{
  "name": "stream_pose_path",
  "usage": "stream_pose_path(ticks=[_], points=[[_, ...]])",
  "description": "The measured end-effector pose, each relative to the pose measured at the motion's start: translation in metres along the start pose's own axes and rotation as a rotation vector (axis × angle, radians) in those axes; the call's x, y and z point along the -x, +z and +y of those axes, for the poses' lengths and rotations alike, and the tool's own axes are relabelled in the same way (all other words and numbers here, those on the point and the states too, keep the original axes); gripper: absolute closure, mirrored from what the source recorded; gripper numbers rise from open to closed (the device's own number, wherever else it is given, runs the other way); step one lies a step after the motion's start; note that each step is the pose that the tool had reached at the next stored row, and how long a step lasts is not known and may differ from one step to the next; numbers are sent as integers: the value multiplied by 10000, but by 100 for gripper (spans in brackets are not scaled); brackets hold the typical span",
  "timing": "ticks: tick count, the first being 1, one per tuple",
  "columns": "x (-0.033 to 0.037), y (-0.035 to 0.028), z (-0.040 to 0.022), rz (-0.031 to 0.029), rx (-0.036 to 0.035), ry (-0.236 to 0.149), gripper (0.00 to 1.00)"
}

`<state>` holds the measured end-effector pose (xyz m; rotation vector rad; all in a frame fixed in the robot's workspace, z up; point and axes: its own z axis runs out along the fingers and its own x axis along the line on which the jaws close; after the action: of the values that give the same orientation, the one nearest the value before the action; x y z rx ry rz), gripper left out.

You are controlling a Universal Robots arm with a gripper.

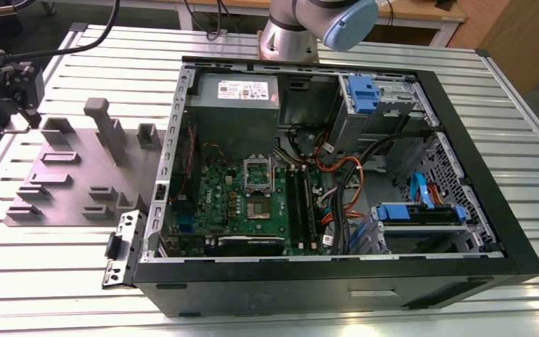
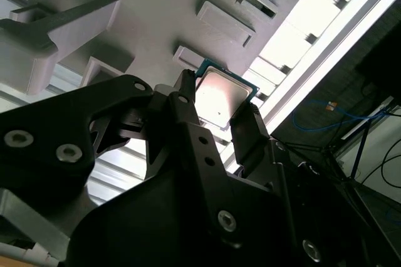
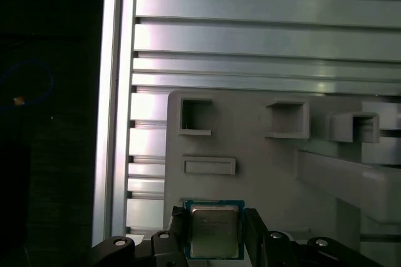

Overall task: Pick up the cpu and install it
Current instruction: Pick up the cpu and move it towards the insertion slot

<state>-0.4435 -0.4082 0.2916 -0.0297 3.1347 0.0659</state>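
Closest to the lens in both wrist views, the black claw (image 2: 219, 115), pressed onto the cpu (image 2: 223, 94) and pinching it by two opposite edges, one finger (image 2: 185, 105) on each side. Silvery top of the cpu turned toward the cameras, thin green rim around it. Held over the grey tray (image 2: 156, 10), near one edge of it and near a small oblong pocket (image 3: 209, 166); lifted clear of the tray. Beyond the tray, the ribbed aluminium table (image 3: 263, 29). In the exterior view, starting at the exterior view's left: black wrist hardware (image 1: 17, 81) with cables, over the table by the tray's far corner. Next, the tray itself, lying flat, with raised blocks and a few upright posts (image 1: 110, 130). Just beside that, the open computer case (image 1: 344, 281), lying on its side. Inside, toward the tray, a green motherboard (image 1: 232, 203) with a silver socket frame (image 1: 258, 172) near its middle, well apart from the cpu. Behind the board, a grey power supply (image 1: 236, 98). Further to the exterior view's right, bundled cables (image 1: 340, 175) and blue drive brackets (image 1: 363, 88). Behind the case, the arm's silver base (image 1: 286, 38).
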Motion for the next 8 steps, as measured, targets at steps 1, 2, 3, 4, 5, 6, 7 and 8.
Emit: stream_pose_path(ticks=[1, 2, 3, 4, 5, 6, 7, 8], points=[[0, -2, 0, 0, 0, 0, 53], [0, -4, 0, 0, 0, 0, 53], [0, -5, 0, -1, 1, 0, 53], [0, -8, 0, 0, 0, 0, 53], [0, -11, 0, 0, -1, 0, 53], [0, -15, 1, 2, -1, 0, 53], [0, -19, 1, 2, -1, 0, 53], [0, -21, 1, 0, 0, 0, 53]])
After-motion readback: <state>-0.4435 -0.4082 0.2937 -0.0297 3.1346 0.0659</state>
